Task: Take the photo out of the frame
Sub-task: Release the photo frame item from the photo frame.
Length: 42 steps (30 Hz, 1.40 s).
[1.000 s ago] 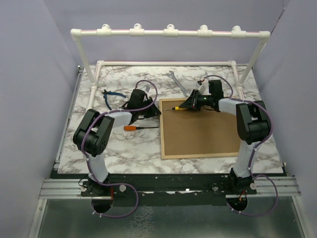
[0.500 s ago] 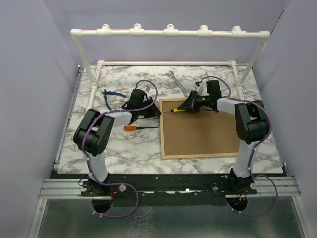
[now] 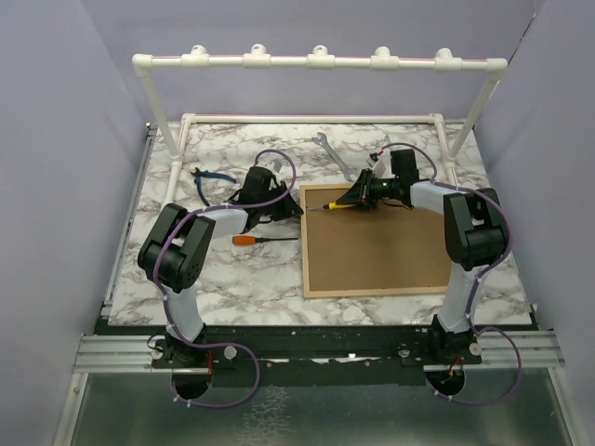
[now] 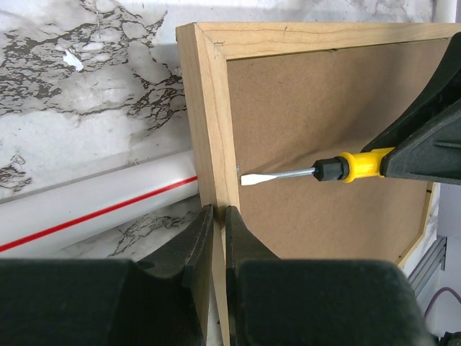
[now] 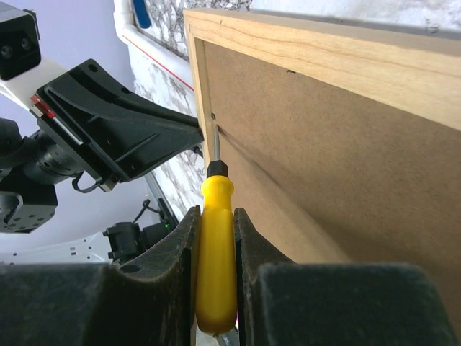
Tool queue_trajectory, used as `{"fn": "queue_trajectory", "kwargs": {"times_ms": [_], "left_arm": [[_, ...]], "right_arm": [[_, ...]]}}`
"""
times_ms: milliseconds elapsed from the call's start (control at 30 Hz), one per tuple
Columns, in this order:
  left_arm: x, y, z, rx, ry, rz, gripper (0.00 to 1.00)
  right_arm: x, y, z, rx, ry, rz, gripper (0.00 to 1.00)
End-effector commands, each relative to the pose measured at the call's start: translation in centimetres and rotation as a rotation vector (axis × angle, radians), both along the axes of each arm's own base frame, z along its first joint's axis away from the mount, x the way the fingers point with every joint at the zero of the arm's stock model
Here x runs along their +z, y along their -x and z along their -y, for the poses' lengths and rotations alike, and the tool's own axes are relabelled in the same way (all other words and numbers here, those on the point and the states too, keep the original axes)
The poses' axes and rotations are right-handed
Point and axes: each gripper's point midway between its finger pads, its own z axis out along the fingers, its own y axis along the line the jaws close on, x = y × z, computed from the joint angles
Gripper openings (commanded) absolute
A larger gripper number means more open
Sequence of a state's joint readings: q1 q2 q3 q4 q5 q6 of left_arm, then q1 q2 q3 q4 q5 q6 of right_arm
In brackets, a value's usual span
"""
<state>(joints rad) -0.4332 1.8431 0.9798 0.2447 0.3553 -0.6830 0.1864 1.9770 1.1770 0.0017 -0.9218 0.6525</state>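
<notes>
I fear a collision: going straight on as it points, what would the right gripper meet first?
Likely the frame, at its wooden left edge, with the held screwdriver tip first; depth is unclear.

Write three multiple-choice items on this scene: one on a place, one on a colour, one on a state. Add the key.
1. Relative to the frame, the orange-handled screwdriver lies: A. on top of it; B. on the table, to its left; C. on the table, to its right.
2. The handle of the flat-blade screwdriver in the right gripper is: A. yellow; B. blue; C. red.
3. The frame lies: A. face up; B. back up; C. upright on its edge.
Key: 1 B, it rests on the marble beside the frame's left edge. 2 A, both wrist views show a yellow handle. 3 B, only the brown backing board shows.
</notes>
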Motion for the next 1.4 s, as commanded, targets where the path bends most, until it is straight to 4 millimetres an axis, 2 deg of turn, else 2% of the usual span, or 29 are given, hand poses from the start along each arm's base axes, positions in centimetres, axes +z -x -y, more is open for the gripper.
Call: {"fn": "queue_trajectory", "kwargs": {"times_ms": [0,200,433,700,833,1000,1367], "left_arm": [[0.8,-0.3,0.2,-0.019,0.001,0.021,0.12],[0.9,-0.3,0.3,-0.019,0.003,0.020,0.13],[1.6,-0.6,0.4,-0.019,0.011,0.034,0.22],[1.8,-1.2,0.5,-0.015,0.012,0.045,0.26],[1.4,-1.3,0.7,-0.018,0.015,0.035,0.22],[1.1,-1.4,1.0,-0.025,0.021,0.024,0.13],[0.8,-1.3,1.2,-0.032,0.025,0.013,0.11]], "right_arm": [[0.1,-0.3,1.2,-0.023,0.038,0.003,0.01],[-0.3,-0.5,1.1,-0.026,0.029,-0.004,0.01],[-0.9,-0.8,1.0,-0.024,0.035,-0.013,0.00],[-0.4,-1.4,0.9,-0.032,0.032,0.000,0.01],[-0.7,-1.3,0.8,-0.024,0.034,-0.010,0.00],[-1.4,-0.9,0.2,-0.006,0.037,-0.027,0.01],[-1.8,-0.7,-0.2,0.011,0.035,-0.039,0.01]]}}
